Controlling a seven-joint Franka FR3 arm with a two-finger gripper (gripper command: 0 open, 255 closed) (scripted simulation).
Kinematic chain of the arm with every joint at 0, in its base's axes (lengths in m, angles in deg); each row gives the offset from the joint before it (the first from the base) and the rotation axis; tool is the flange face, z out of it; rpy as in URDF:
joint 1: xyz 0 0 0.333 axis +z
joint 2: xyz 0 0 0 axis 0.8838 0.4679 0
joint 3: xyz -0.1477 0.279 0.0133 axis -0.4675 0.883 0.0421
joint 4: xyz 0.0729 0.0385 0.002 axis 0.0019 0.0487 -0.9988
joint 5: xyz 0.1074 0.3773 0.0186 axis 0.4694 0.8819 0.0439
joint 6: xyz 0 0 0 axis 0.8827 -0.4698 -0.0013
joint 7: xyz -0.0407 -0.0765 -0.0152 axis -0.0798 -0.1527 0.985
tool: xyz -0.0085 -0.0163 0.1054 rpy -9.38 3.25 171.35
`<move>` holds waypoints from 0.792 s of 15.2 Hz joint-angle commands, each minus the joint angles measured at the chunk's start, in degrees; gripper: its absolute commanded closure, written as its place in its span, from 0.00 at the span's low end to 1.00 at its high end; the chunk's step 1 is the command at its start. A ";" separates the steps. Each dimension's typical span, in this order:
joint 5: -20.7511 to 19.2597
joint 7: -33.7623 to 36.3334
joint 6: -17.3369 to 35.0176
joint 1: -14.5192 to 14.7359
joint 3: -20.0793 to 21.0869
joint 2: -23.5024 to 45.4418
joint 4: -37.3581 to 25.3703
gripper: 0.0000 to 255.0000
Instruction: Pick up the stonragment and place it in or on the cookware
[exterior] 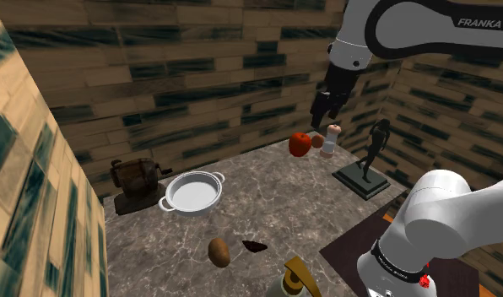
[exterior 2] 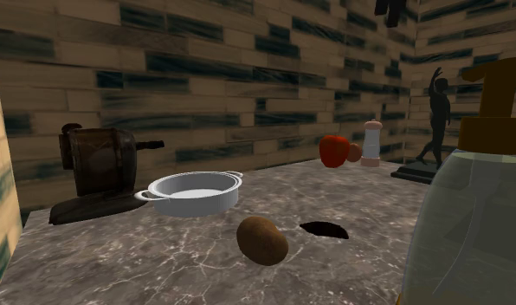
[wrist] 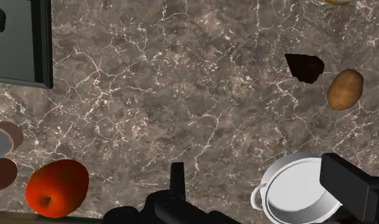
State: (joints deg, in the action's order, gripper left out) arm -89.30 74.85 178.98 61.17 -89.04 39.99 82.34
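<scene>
KITCHEN COUNTER: Your arm's black gripper [exterior: 324,118] hangs high over the far side of the marble counter [exterior: 326,207], above the red apple [exterior: 300,144] & the small mill [exterior: 332,139]. The wrist view shows its fingers spread wide w/ nothing btwn them.

The task's thing, a dark flat stone fragment [exterior: 256,246], lies on the counter near the front edge. It's just beside a brown potato [exterior: 219,251], on the shoulder view's right of it, and touches neither the potato nor the pan. The cookware, a white two-handled pan [exterior: 192,192], sits farther back toward the wall, next to a brown hand-crank machine [exterior: 136,177]. Its inside looks bare.

Progress, by my read: nothing done yet. Fragment not lifted, pan not loaded, gripper well apart from both. Left for you:
- bring the hand across to the fragment & drop down
- close on it & lift
- carry it to the pan & let go

The piece looks thin & low, so expect a fussy grab. The potato nearby leaves little room on that side.
</scene>
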 commanded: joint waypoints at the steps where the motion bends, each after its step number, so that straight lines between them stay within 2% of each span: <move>1: 0.00 0.00 0.00 0.00 0.00 0.00 0.00 0.00; 12: 7.06 -8.08 16.73 6.70 -1.75 12.83 9.31 0.00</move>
State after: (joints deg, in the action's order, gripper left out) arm -83.13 67.55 193.85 67.07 -90.78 51.29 90.89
